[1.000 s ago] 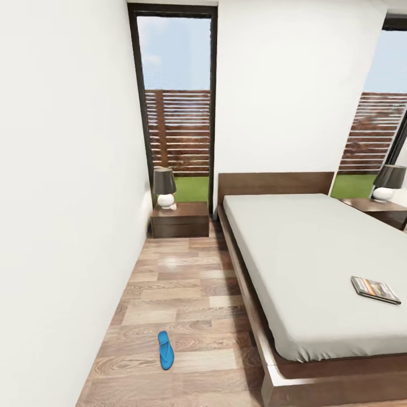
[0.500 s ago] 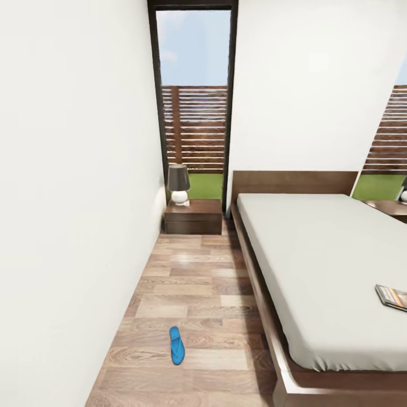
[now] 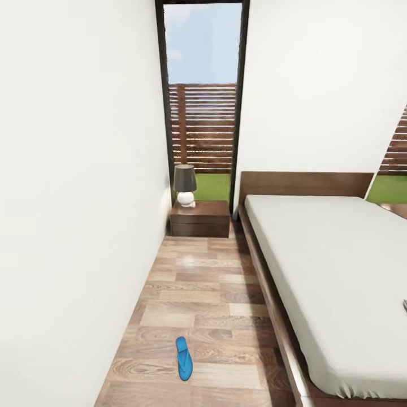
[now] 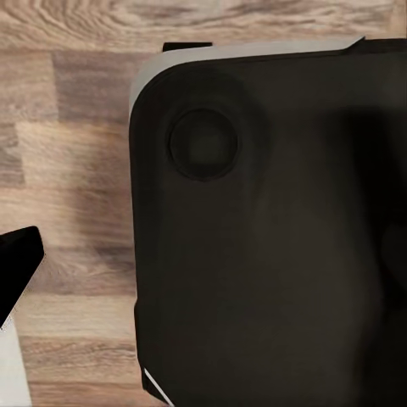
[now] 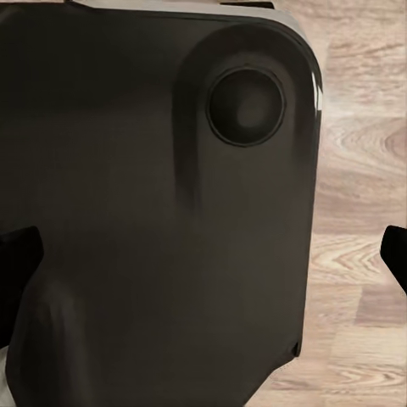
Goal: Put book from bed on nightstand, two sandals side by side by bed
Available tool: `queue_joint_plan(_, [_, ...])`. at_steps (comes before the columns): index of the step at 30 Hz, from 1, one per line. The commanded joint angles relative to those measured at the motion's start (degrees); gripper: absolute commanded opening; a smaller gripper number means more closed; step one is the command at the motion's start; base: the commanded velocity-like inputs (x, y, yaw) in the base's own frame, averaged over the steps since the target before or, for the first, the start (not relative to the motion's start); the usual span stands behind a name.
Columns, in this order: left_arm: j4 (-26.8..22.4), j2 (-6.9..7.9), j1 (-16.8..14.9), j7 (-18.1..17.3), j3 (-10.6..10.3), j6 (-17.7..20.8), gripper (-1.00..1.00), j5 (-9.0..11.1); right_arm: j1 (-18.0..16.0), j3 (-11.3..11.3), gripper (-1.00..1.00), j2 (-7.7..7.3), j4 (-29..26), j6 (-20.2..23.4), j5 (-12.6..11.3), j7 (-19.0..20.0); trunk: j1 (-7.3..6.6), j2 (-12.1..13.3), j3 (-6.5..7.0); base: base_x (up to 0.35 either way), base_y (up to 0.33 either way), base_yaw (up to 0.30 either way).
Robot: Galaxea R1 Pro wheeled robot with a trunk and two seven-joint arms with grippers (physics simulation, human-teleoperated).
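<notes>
One bright blue sandal (image 3: 183,359) lies on the wood-plank floor between the white left wall and the bed (image 3: 339,271). The bed has a dark wood frame and a bare off-white mattress. A thin dark sliver at the mattress's right picture edge may be the book (image 3: 405,306). A dark wood nightstand (image 3: 200,219) stands at the far end beside the headboard. In the right wrist view, my right gripper (image 5: 208,254) shows dark fingertips (image 5: 17,254) far apart, with nothing between them. In the left wrist view, one dark fingertip (image 4: 17,263) of the left gripper shows.
A lamp (image 3: 185,184) with a dark shade stands on the nightstand, in front of a tall dark-framed window (image 3: 203,96). The floor aisle is narrow, walled on the left. Both wrist views look down on my dark base (image 4: 271,229) over the floor.
The whole view has swung left, so everything slid right in the picture. The book has slipped almost off the right edge and the far nightstand's lamp has left the picture.
</notes>
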Motion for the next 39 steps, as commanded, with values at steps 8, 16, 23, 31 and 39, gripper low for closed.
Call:
queue_joint_plan(8, [0.1, 0.00, 0.0, 0.0, 0.0, -0.2, 1.00, 0.0, 0.0, 0.0, 1.00, 0.05, 0.0, -0.2, -0.1, 0.0, 0.01, 0.0, -0.06, 0.065, 0.026, 0.003])
queue_joint_plan(16, [0.1, 0.00, 0.0, 0.0, 0.0, -0.2, 1.00, 0.0, 0.0, 0.2, 1.00, 0.06, 0.0, -1.2, -0.1, 0.0, 0.01, 0.0, 0.24, 0.012, 0.005, 0.001])
queue_joint_plan(23, [0.1, 0.00, 0.0, 0.0, 0.0, -0.2, 1.00, 0.0, 0.0, 0.3, 1.00, 0.06, 0.0, -1.8, 0.0, 0.0, 0.01, 0.0, 0.79, 0.003, 0.001, 0.000])
queue_joint_plan(31, [0.1, 0.00, 0.0, 0.0, 0.0, -0.2, 1.00, 0.0, 0.0, 0.3, 1.00, -0.08, 0.0, -2.0, 0.1, 0.0, 0.01, 0.0, 1.50, 0.000, 0.000, 0.000])
queue_joint_plan(39, [0.1, -0.07, 0.0, 0.0, 0.0, -0.3, 1.00, 0.0, 0.0, 0.3, 1.00, -0.13, 0.0, -2.1, 0.4, 0.0, 0.01, 0.0, 1.87, 0.000, 0.000, 0.000])
